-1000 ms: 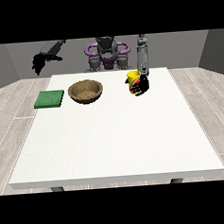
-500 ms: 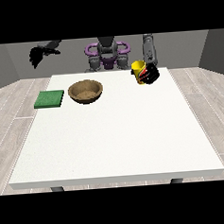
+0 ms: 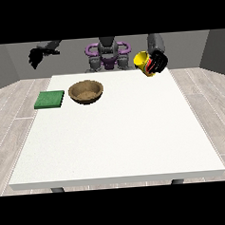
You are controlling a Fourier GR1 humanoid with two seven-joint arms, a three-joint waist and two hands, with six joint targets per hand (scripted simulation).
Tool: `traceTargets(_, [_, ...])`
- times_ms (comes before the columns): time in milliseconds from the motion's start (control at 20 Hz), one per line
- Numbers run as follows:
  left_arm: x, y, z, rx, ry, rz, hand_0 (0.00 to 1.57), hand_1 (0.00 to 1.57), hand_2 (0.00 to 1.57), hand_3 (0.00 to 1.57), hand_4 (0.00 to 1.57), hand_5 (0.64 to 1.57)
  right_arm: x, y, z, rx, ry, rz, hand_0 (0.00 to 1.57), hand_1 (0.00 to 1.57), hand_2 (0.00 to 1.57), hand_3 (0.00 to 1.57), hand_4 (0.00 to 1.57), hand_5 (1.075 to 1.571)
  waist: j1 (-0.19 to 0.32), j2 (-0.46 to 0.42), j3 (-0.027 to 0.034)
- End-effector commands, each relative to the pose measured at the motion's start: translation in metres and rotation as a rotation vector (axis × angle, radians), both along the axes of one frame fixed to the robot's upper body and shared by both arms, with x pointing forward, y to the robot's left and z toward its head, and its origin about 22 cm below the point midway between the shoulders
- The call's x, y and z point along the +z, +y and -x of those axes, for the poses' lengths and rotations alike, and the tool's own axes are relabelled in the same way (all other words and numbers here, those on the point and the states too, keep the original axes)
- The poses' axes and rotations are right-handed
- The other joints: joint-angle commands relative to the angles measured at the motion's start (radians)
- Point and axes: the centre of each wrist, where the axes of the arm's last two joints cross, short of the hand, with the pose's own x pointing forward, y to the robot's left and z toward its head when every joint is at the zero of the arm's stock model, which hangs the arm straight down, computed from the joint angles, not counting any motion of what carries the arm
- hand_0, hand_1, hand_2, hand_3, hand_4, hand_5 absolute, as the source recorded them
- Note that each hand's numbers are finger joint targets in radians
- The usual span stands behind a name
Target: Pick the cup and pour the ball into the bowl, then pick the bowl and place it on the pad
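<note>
White desk (image 3: 116,133) stands in the room. Above its far right part the hand at the view's right (image 3: 157,62) has its fingers wrapped around the yellow cup (image 3: 143,60), lifted and tilted — probably light and stiff, best held at the side. No ball is visible. The brown bowl (image 3: 86,92) looks empty, beside the green pad (image 3: 49,99). The hand at the view's left (image 3: 36,58) hangs high — its fingers I cannot tell.

The hand at the view's right (image 3: 158,62) was raised above the table's far edge, its black fingers curled round a tilted yellow cup (image 3: 142,61) whose mouth pointed toward the other hand. The hand at the view's left (image 3: 36,57) hung high and well off to the side, holding nothing, fingers drooping.
</note>
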Motion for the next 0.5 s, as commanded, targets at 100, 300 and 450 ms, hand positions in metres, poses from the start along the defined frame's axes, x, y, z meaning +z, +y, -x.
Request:
traceTargets(100, [0.024, -0.05, -0.019, 0.016, 0.018, -0.129, 1.49, 1.49, 1.57, 1.57, 1.51, 1.267, -0.009, -0.013, 0.0, -0.022, 0.012, -0.025, 0.0, 0.0, 0.0, 0.0, 0.0, 1.569, 0.02, -0.014, -0.0013])
traceTargets(300, [0.026, -0.053, -0.022, 0.091, -0.031, -0.214, 1.5, 1.5, 1.57, 1.57, 1.51, 1.245, -0.007, -0.026, 0.01, 0.035, -0.03, -0.02, 0.0, 0.0, 0.0, 0.0, 0.0, 1.569, -0.048, 0.02, -0.0015])
traceTargets(450, [0.037, -0.107, -0.03, 0.058, -0.033, -0.347, 1.52, 1.52, 1.57, 1.57, 1.57, 1.211, -0.002, -0.019, -0.005, 0.011, 0.025, -0.008, 0.0, 0.0, 0.0, 0.0, 0.0, 1.57, -0.028, -0.031, -0.0006])
